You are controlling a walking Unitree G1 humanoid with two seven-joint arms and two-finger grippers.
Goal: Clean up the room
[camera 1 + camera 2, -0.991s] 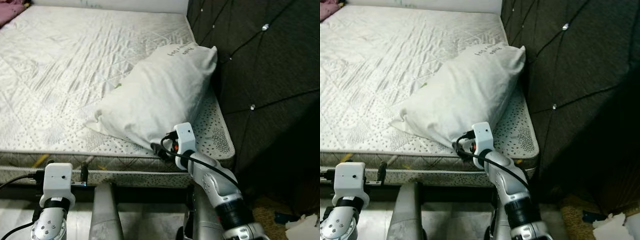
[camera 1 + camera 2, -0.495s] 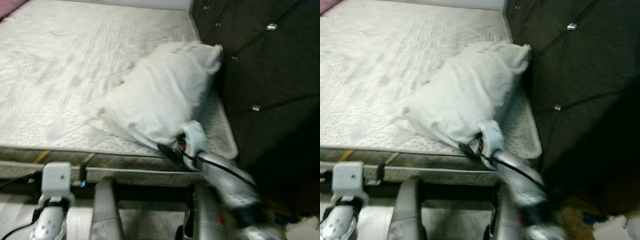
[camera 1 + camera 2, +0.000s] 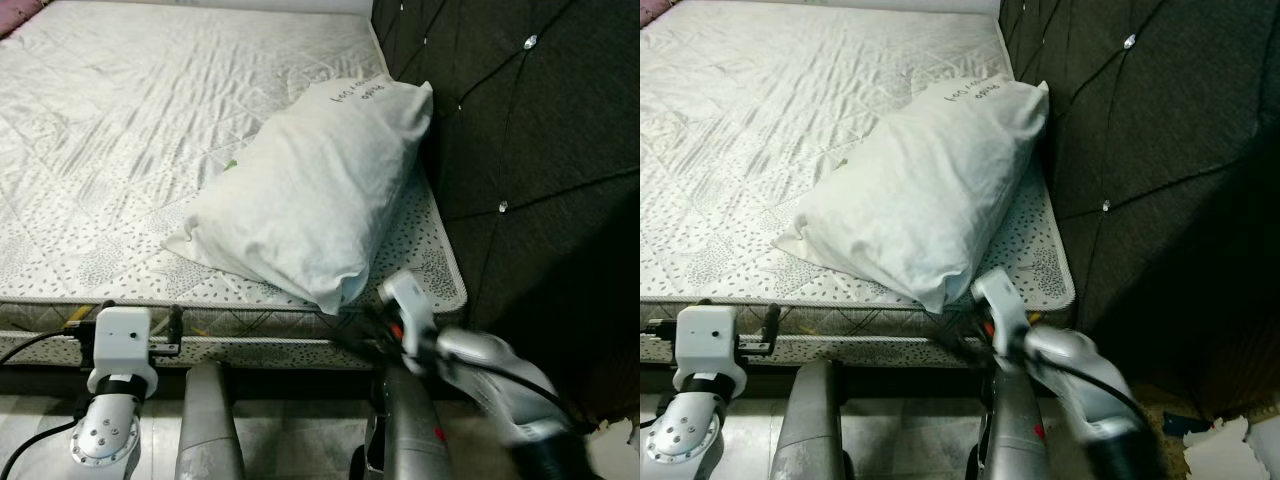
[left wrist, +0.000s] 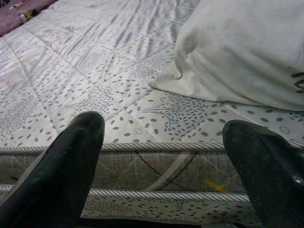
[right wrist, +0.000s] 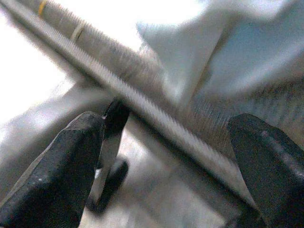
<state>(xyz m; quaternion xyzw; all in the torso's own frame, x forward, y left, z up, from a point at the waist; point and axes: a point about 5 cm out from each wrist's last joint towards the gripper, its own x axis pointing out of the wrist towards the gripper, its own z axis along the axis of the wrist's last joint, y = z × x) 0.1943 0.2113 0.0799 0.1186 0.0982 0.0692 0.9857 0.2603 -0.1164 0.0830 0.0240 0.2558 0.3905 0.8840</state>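
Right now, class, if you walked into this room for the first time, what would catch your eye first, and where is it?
First, the big white pillow, lying slantwise on the near right corner of the quilted mattress, its far end against the dark tufted headboard. Next, the right gripper, fingers open, blurred just below the mattress edge under the pillow's near corner. The left gripper is open too, low before the bed's side.

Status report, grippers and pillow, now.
Right gripper open, empty, at mattress edge below pillow corner. Left gripper open, idle, low. Pillow lies against headboard.
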